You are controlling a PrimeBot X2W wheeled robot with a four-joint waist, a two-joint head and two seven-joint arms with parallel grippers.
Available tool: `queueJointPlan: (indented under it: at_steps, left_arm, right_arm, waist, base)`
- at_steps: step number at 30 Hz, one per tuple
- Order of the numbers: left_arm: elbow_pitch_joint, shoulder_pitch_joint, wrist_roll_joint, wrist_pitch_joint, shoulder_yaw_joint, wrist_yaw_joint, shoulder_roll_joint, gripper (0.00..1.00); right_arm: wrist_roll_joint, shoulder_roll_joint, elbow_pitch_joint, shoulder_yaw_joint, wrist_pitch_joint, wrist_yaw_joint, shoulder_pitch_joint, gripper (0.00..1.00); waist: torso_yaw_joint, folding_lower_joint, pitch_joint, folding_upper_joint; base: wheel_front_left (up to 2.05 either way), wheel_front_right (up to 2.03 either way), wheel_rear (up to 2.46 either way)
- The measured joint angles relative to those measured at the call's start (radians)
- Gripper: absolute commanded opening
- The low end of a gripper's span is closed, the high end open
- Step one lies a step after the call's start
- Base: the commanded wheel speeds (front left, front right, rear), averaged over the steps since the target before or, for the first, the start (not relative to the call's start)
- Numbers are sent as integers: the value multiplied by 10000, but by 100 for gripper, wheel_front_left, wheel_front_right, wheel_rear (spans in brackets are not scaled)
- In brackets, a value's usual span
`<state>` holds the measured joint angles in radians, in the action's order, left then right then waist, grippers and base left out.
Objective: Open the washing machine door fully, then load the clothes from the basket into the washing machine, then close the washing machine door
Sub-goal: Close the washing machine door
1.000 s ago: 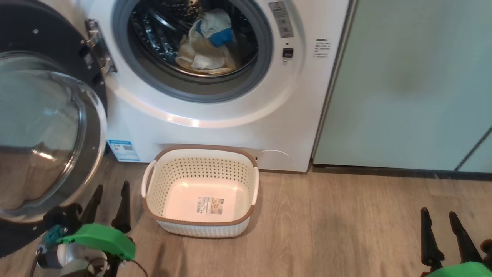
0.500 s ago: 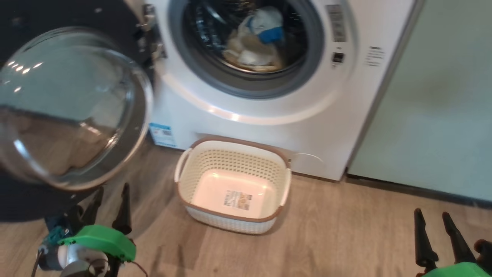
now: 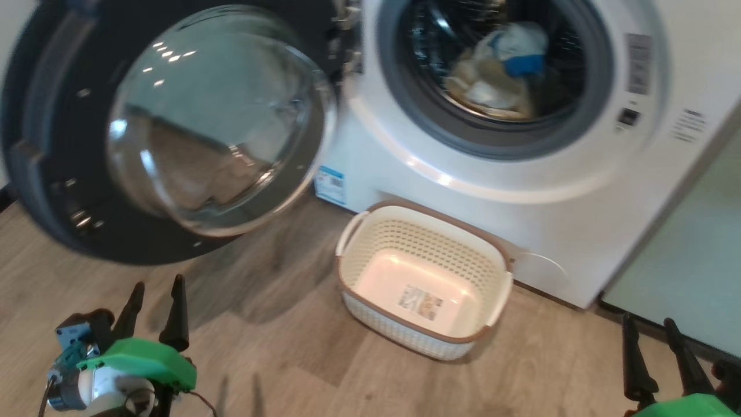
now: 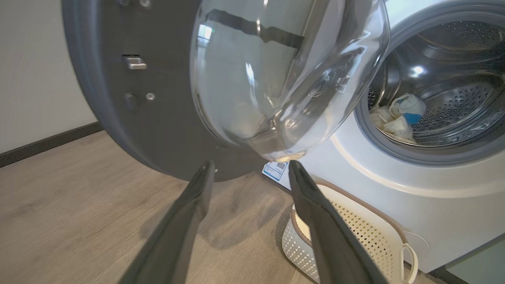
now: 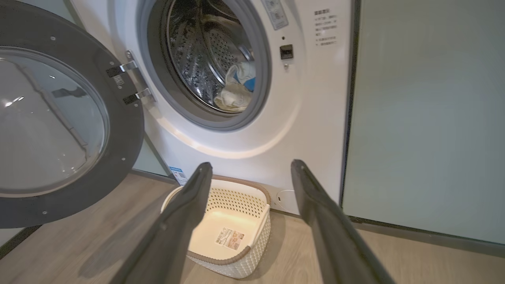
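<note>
Since a second ago the head camera has swung to the robot's left, so the whole scene sits further right in its view. The left gripper (image 3: 157, 285) and the right gripper (image 3: 647, 319) both have their dark tapered fingers spread wide, holding and touching nothing.

The washing machine door (image 3: 52, 174) hangs open, a glossy black ring around a bulging clear glass bowl (image 3: 214, 116). It is above and ahead of the left gripper, whose fingers point at its lower edge. In the white washing machine (image 3: 521, 179), past the grey rubber ring (image 3: 396, 95), the clothes (image 3: 486, 81) lie crumpled in the perforated steel drum (image 5: 197, 51), well beyond both grippers. The basket (image 3: 422, 240), cream perforated plastic with a brown rim, stands on the wooden floor (image 3: 289, 359) between the grippers, against the machine's front.
</note>
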<state>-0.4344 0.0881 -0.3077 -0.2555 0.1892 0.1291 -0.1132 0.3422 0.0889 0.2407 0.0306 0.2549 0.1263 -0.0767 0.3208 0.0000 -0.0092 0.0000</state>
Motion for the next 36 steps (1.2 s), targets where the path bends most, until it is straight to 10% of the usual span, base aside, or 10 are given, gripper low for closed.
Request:
queueJointPlan:
  at_steps: [23, 24, 26, 36]
  left_arm:
    - [433, 13, -522, 0, 1283, 4, 430, 99]
    - [435, 13, -759, 0, 1338, 4, 451, 83]
    - [433, 16, -1093, 0, 1365, 4, 481, 0]
    - [-1028, 1737, -6840, 851, 2420, 2, 4, 0]
  right_arm:
    - [58, 192, 205, 692, 0, 0, 661, 100]
    - [59, 199, 226, 709, 0, 0, 661, 100]
    - [88, 209, 242, 719, 0, 0, 661, 100]
    - [98, 278, 234, 656, 0, 0, 616, 100]
  waist:
    - [2018, 2, 477, 0]
    - [2023, 2, 484, 0]
    - [2027, 1, 488, 0]
    - [2016, 1, 437, 0]
  base:
    - [0, 0, 0]
    - [0, 0, 0]
    - [0, 0, 0]
    - [0, 0, 0]
